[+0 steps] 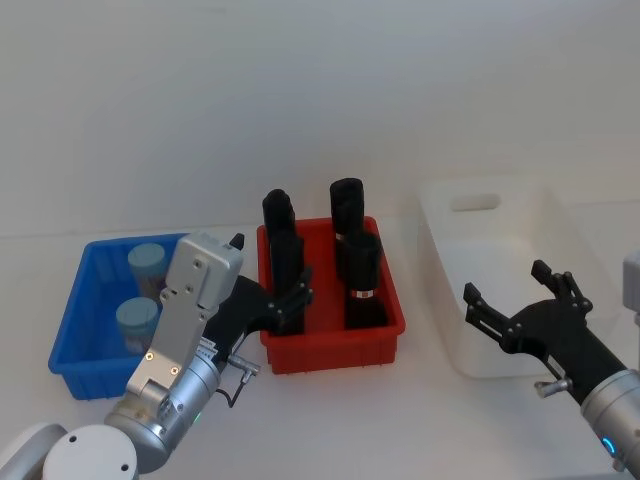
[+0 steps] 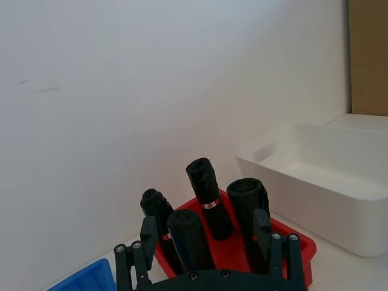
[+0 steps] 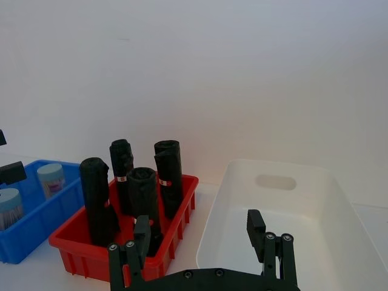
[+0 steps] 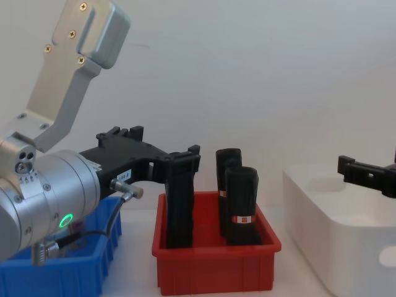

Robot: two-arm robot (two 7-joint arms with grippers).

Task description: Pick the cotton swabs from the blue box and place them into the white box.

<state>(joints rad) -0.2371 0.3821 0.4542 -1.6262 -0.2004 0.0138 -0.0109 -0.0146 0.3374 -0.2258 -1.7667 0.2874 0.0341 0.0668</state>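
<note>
- While the left claw point(image 1: 268, 288) hung open and empty over the near-left edge of the red bin point(image 1: 330, 352), the cotton swabs point(image 1: 147, 262) sat off to its left, down in the blue box point(image 1: 72, 335), not under it.
- Two jars were there: one toward the back, the second jar point(image 1: 135, 322) nearer the robot. Both stood upright, caps up, long axis vertical.
- The left arm was plainly the nearer one. My read: a shift leftward, then a top-down approach.
- The right claw point(image 1: 508, 288) was spread open, holding nothing, over the near part of the white box point(image 1: 440, 235), well apart from the jars.
- Jars: small clear smooth cylinders with pale blue-grey caps, probably light with slippery sides.
- Blue box: low ribbed plastic with a thick rim.
- White box: taller, smooth, with rounded corners and an oval handle cutout. It looked empty.
- The red bin sat between the two boxes, holding tall black packs point(image 1: 348, 200) on end. All of it stood on the white worktop point(image 1: 420, 420).
</note>
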